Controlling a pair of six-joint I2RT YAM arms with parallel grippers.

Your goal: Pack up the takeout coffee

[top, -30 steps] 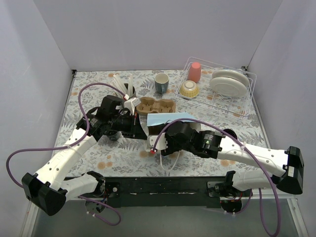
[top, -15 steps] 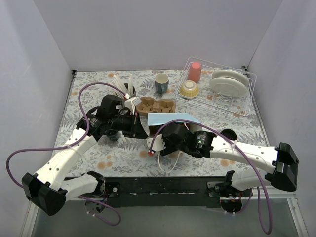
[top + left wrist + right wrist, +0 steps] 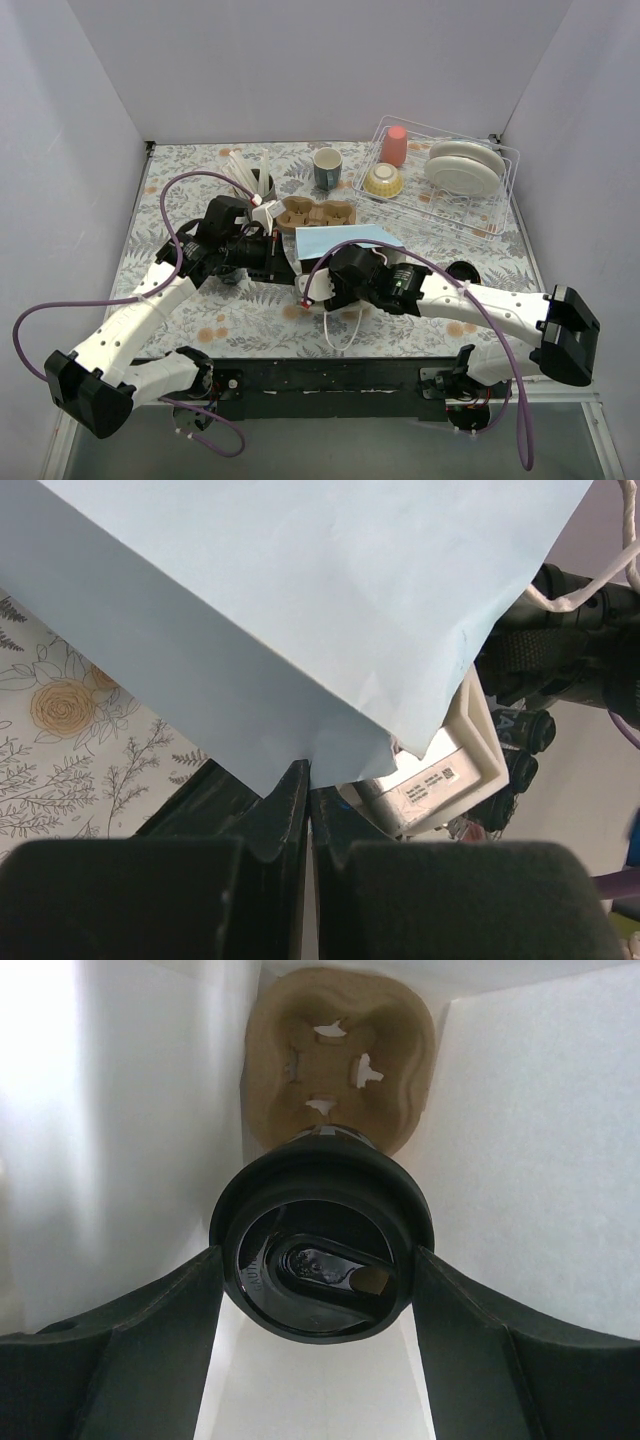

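Paper of the light-blue bag (image 3: 300, 600) is pinched at one edge by the left gripper (image 3: 308, 780), its jaws fully closed on the fold. That arm has held position over the last second. To its right, the right gripper (image 3: 318, 1295) has advanced leftward, deeper into the bag mouth. Its jaws stand wide, clamped on both sides of the takeout coffee cup (image 3: 322, 1220). The cup is now inside the bag, above the pulp carrier (image 3: 340, 1040) at the bottom, apparently not yet seated; placement looks close. The cup is black, with its round lid fitted and the sip opening visible.
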